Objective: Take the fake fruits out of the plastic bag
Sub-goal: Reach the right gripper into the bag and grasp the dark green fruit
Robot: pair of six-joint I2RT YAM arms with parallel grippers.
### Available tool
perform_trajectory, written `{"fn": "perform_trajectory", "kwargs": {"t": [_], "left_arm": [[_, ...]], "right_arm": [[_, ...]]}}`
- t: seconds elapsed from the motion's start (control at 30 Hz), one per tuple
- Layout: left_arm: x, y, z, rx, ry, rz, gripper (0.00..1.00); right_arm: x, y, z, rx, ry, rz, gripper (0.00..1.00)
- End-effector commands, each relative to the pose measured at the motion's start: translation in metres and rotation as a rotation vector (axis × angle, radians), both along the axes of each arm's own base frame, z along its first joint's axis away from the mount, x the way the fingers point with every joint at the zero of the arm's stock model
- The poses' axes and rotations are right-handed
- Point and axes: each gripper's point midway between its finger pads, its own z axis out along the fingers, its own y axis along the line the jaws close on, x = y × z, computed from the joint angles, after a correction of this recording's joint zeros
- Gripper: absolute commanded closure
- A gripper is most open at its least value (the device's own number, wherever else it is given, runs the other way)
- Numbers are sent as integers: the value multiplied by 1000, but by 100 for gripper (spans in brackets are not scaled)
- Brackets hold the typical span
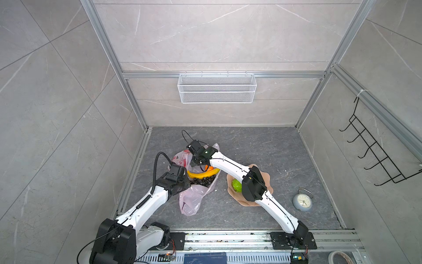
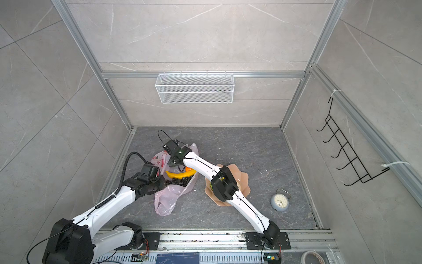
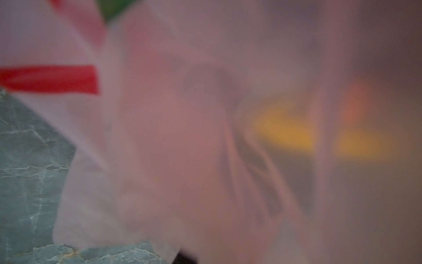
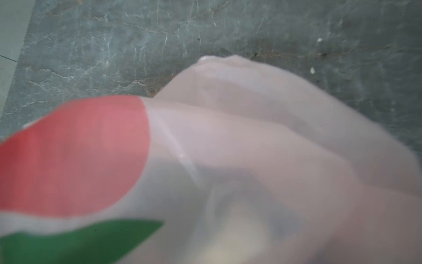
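Plastic bag (image 1: 190, 201) of fake fruits (image 1: 201, 174) lies at the table's (image 1: 262, 146) 9 o'clock, mouth open.
Left fingers closed at its rim, hold hidden; right fingers hidden in its mouth, opening cannot be told. Open room toward 1 o'clock.

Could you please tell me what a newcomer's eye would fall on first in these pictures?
The pale pink plastic bag on the table draws the eye, its mouth open on a yellow banana, an orange and dark grapes, with the left arm and the right arm meeting over it. To its right a green fruit lies on a peach-coloured plate, and a grey alarm clock sits further right.
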Motion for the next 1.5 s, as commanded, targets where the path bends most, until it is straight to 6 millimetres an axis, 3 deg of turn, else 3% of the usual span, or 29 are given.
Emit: {"fn": "perform_trajectory", "kwargs": {"t": [0.0,0.2,0.33,0.63,0.93,1.07,1.3,1.47], "left_arm": [[2,-3,0,-14,-12,-19,88],[2,-4,-5,-18,-2,-18,88],[2,-4,-5,-22,-2,-18,88],[3,-5,-3,-22,-7,-16,88],[2,-3,0,-14,-11,-15,88],[1,-2,-1,-9,-10,-16,88],[3,-3,1,-13,-15,-13,88],[3,-3,4,-21,-24,-10,88]], "right_arm": [[-1,3,-10,11,26,-5,6],[4,2,-20,-11,24,-24,5],[2,-3,-26,-44,36,-19,13],[-2,-1,11,-24,-20,16,28],[-4,0,20,-39,-48,37,44],[-11,3,34,-45,-70,57,44],[-39,-1,73,-80,-129,109,44],[-57,-19,77,-54,-119,95,43]]}}
